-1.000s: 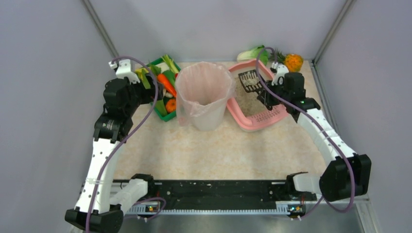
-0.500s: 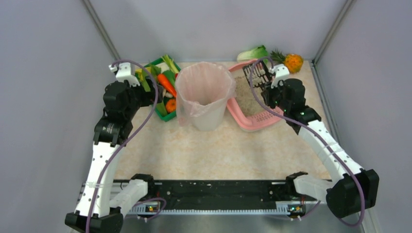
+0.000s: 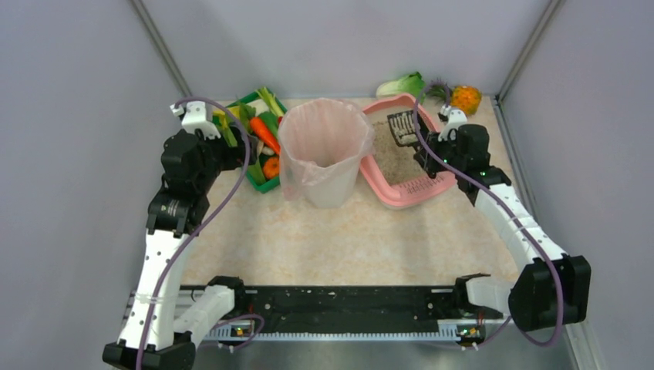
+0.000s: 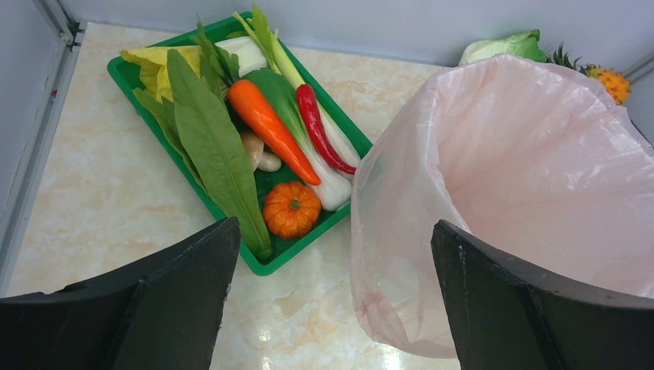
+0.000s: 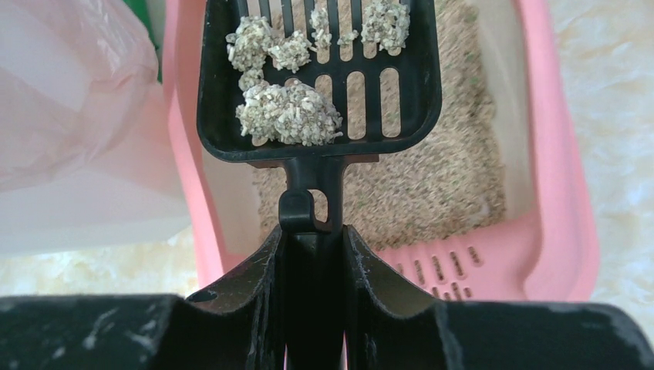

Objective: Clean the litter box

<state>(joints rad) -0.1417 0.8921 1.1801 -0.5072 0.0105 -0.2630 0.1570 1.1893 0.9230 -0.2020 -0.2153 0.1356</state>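
Note:
The pink litter box (image 3: 401,194) (image 5: 559,193) lies at the back right of the table with grey-beige litter (image 5: 432,177) inside and a slotted lip at its near end. My right gripper (image 3: 426,151) (image 5: 312,247) is shut on the handle of a black slotted scoop (image 3: 401,127) (image 5: 231,77). The scoop hangs level above the box and carries several pale litter clumps (image 5: 289,114). My left gripper (image 3: 235,146) (image 4: 332,262) stands open and empty, high over the table between the green tray and the bin.
A pink-lined bin (image 3: 322,150) (image 4: 540,177) stands left of the litter box, close to the scoop. A green tray (image 3: 267,185) (image 4: 123,73) of vegetables sits behind the left gripper. A cabbage (image 3: 401,83) and a small pineapple (image 3: 466,98) lie against the back wall.
The right arm swung the scoop toward the back of the litter box, then brought it down and nearer again, level over the litter. The left arm barely moved.

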